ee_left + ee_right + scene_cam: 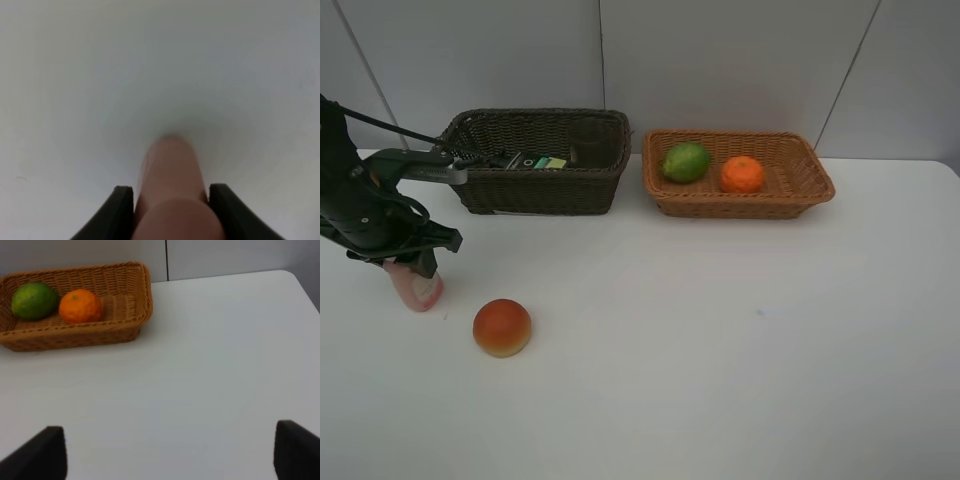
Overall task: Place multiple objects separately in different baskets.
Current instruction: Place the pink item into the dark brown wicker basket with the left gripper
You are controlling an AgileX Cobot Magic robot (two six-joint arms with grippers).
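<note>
The red-orange fruit [502, 327] lay well in front of the dark basket [535, 188]. Before that basket's left end, the left gripper [172, 212] clamped the pink bottle [420, 290]. The right gripper [172, 452] gaped wide, empty. In the tan basket [750, 206], just right of the dark one, sat the lime [686, 161] and the tangerine [741, 174].

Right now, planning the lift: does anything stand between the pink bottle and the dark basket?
Nothing visible does. The pink bottle, held in the left gripper, has only bare table between it and the dark basket. The red fruit lies nearer the camera, off that path.
</note>
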